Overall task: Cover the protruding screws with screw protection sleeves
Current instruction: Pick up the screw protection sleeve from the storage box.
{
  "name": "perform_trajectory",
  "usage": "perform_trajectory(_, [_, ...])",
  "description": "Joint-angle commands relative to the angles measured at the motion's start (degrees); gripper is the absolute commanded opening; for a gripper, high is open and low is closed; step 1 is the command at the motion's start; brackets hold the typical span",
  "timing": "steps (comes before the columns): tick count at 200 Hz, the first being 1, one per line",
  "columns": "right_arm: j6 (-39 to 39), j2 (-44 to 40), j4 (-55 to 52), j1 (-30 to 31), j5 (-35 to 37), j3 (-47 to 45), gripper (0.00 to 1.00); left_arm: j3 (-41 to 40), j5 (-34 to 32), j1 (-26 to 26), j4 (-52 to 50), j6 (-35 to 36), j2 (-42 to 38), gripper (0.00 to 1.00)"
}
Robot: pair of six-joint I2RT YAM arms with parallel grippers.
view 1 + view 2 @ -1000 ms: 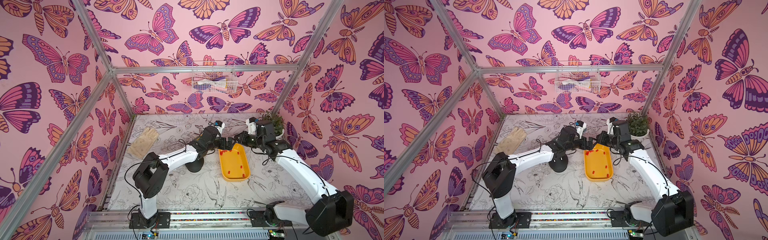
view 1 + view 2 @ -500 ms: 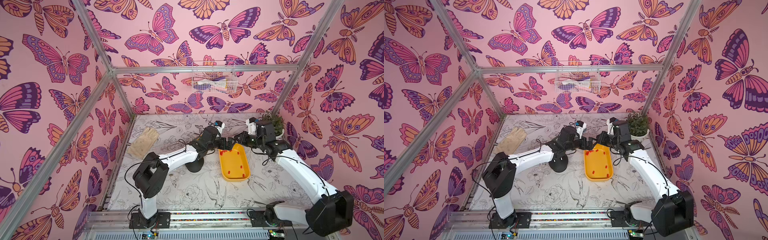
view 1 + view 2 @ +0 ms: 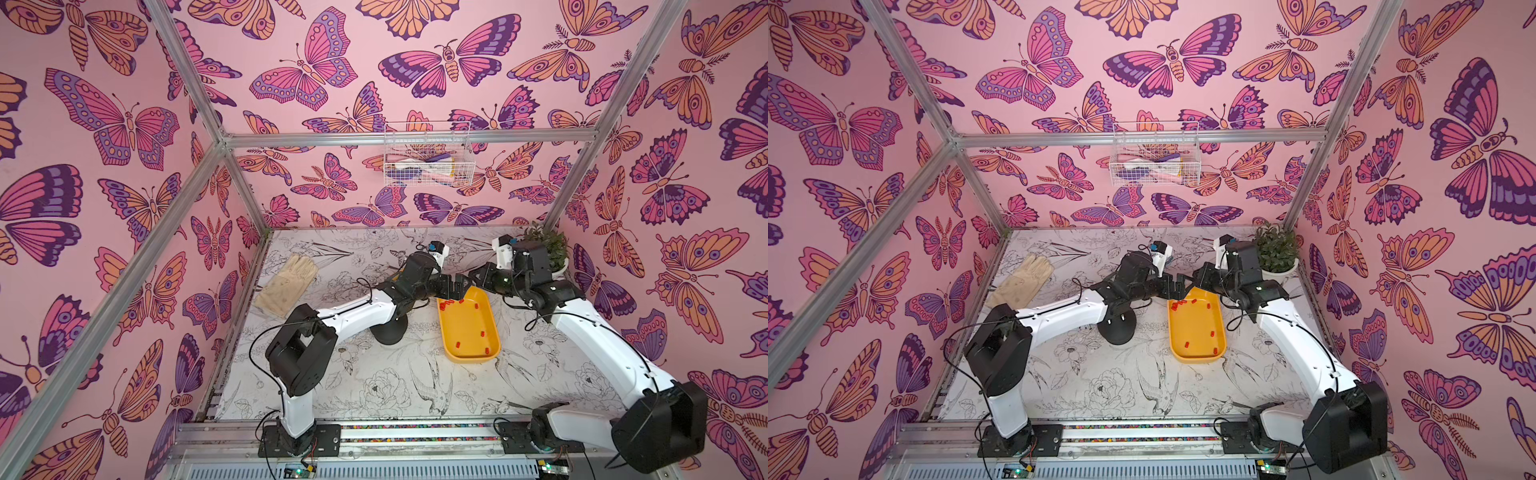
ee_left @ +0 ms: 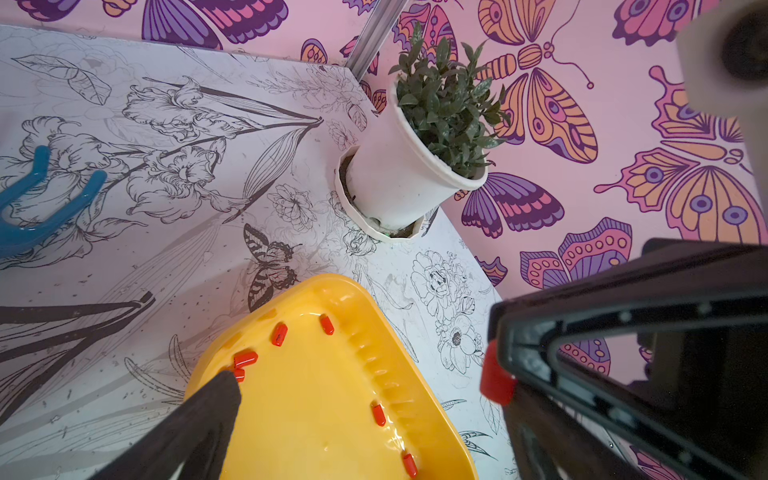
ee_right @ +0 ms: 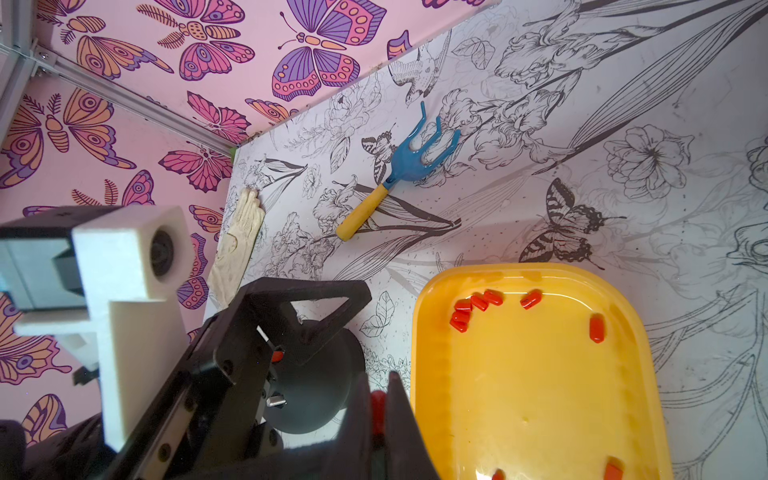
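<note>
As jaws nearly meet, right claw (image 5: pixel 379 387) pinches sleeve (image 5: pixel 377 409).

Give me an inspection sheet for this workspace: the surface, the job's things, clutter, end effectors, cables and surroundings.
surface: floral-print tabletop, no spills seen.
job's things: black dome with a bare screw showing; loose red sleeves in the yellow tray.
clutter: work glove, blue hand rake, potted plant.
end effectors: right end effector shut on a red sleeve; left end effector looks open beside it, at the tray's far end.
cables: black cable loop at the left arm, another at the right; none seen snagged.
surroundings: butterfly walls, metal frame, wire basket on the back wall.
</note>
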Motion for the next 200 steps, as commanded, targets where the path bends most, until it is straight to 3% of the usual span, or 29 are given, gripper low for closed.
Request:
perform_trajectory(1, [0.2, -1.1, -1.0, -0.4, -0.9, -0.5, 0.10, -0.4, -0.8, 1.0, 2.2, -0.7, 0.8, 1.00])
perform_trajectory(200, [0.3, -1.6, -1.0, -0.6, -1.2, -0.6, 0.10, -0.1, -0.7, 1.1, 2.1, -1.0, 1.3, 1.00])
